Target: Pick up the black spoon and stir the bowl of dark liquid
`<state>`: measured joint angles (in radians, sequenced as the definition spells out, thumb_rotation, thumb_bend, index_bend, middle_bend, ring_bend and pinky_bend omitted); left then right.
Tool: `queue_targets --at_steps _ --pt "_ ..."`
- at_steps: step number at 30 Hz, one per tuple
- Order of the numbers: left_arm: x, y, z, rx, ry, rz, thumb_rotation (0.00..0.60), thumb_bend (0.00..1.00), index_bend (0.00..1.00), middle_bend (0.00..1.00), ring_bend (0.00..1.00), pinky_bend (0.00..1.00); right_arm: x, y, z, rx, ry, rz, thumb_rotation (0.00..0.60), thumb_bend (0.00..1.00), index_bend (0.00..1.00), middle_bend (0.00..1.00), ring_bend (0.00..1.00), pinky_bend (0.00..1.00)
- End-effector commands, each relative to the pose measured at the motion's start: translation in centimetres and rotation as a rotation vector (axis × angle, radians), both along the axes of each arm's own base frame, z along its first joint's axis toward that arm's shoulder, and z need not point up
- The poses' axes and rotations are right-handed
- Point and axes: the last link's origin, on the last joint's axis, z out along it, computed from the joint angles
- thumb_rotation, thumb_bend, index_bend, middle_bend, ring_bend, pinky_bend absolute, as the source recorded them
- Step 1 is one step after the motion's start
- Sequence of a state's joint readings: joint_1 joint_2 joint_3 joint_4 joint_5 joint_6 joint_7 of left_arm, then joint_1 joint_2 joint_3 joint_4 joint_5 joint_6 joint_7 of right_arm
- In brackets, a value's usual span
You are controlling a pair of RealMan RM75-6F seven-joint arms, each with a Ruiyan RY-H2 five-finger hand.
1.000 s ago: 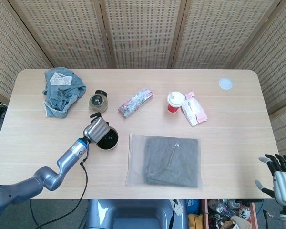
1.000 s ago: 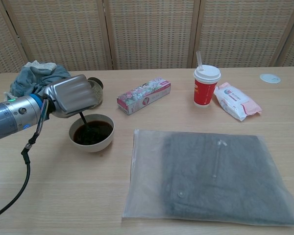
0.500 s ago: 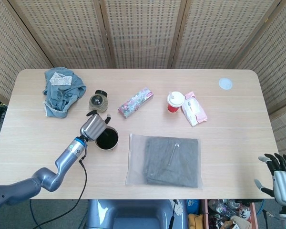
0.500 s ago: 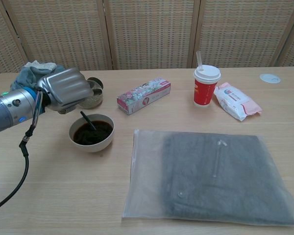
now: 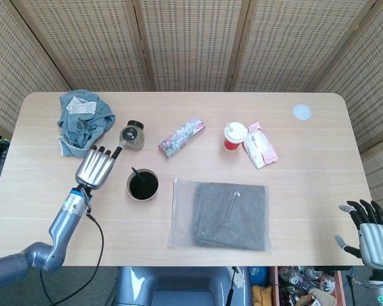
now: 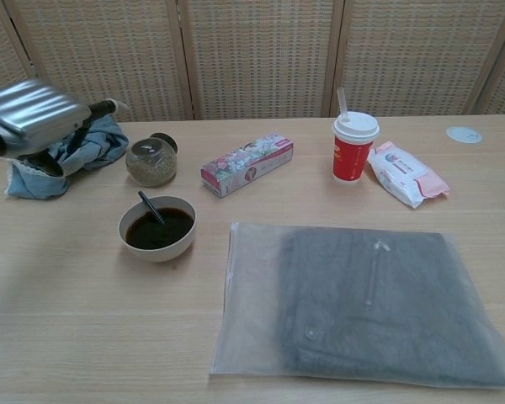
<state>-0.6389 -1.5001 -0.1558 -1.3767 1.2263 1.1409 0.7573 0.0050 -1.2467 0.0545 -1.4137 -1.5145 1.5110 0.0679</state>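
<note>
The white bowl of dark liquid stands left of the table's middle. The black spoon leans in it, its handle pointing up and to the back left, with nothing holding it. My left hand hovers to the left of the bowl, open, fingers partly bent and apart from the spoon. My right hand is at the bottom right corner of the head view, off the table's edge, fingers spread and empty.
A glass jar stands just behind the bowl, a blue cloth further left. A floral box, a red cup with a straw, a wipes pack and a bagged grey garment lie to the right.
My left hand let go of the spoon, opened, and drew back to the left away from the bowl. The spoon stays leaning in the liquid.
</note>
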Motion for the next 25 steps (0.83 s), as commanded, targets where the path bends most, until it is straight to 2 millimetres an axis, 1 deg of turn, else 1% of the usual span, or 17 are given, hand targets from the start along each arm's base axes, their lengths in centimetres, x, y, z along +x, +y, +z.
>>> queue_targets --at_steps 1,2,4,5,7,8,10,12,13,16,18,20,25 --pt "-1.9 -1.5 2.2 0.048 -0.142 0.092 0.6 0.4 0.02 0.36 0.26 0.53 0.2 -0.2 -0.1 0.005 -0.001 0.01 0.6 0.34 0.29 0.29 0.15 0.12" --pt "-2.4 -2.1 2.7 0.059 -0.186 0.112 0.6 0.4 0.02 0.34 0.23 0.52 0.3 -0.3 -0.2 0.007 -0.003 0.013 0.6 0.34 0.29 0.28 0.15 0.12" --pt "-3.5 -3.0 3.6 0.086 -0.269 0.156 0.6 0.38 0.0 0.27 0.18 0.45 0.5 -0.4 -0.4 0.013 -0.006 0.018 0.6 0.34 0.29 0.28 0.15 0.12" --pt "-4.1 -3.6 4.0 0.098 -0.302 0.173 0.6 0.37 0.0 0.25 0.16 0.42 0.5 -0.5 -0.5 0.016 -0.008 0.02 0.6 0.34 0.29 0.27 0.15 0.12" --pt "-5.1 -4.5 4.7 0.121 -0.358 0.199 0.6 0.31 0.0 0.21 0.12 0.33 0.6 -0.5 -0.7 0.022 -0.009 0.022 0.6 0.34 0.29 0.26 0.14 0.12" --pt "-5.8 -5.1 5.2 0.135 -0.403 0.215 0.6 0.3 0.0 0.19 0.1 0.3 0.6 -0.6 -0.7 0.024 -0.009 0.024 0.6 0.34 0.29 0.26 0.13 0.12" --pt "-6.6 -6.1 5.7 0.154 -0.464 0.228 0.6 0.28 0.0 0.11 0.03 0.21 0.7 -0.6 -0.8 0.027 -0.009 0.028 0.6 0.34 0.29 0.24 0.12 0.12" --pt "-7.7 -7.6 6.1 0.162 -0.505 0.237 0.6 0.28 0.0 0.04 0.0 0.14 0.8 -0.7 -0.9 0.032 -0.01 0.03 0.6 0.34 0.29 0.23 0.1 0.12" --pt "-8.5 -9.3 6.0 0.152 -0.534 0.263 0.6 0.27 0.0 0.02 0.0 0.11 0.9 -0.8 -1.1 0.042 -0.01 0.034 0.6 0.34 0.29 0.22 0.09 0.12" --pt "-9.2 -12.5 6.1 0.141 -0.576 0.263 0.6 0.25 0.0 0.0 0.0 0.02 1.1 -1.1 -1.3 0.05 -0.01 0.04 0.6 0.34 0.29 0.2 0.08 0.12" --pt "-9.4 -13.6 6.1 0.138 -0.592 0.281 0.6 0.25 0.0 0.0 0.0 0.0 1.3 -1.2 -1.4 0.051 -0.009 0.046 0.6 0.34 0.29 0.2 0.07 0.12" --pt "-9.7 -14.7 6.2 0.142 -0.596 0.298 0.6 0.25 0.0 0.0 0.0 0.0 1.5 -1.3 -1.5 0.052 -0.009 0.055 0.6 0.34 0.29 0.2 0.07 0.12" --pt "-10.1 -16.6 6.5 0.155 -0.599 0.327 0.6 0.25 0.0 0.0 0.0 0.0 1.4 -1.3 -1.4 0.051 -0.01 0.049 0.6 0.34 0.29 0.2 0.07 0.12"
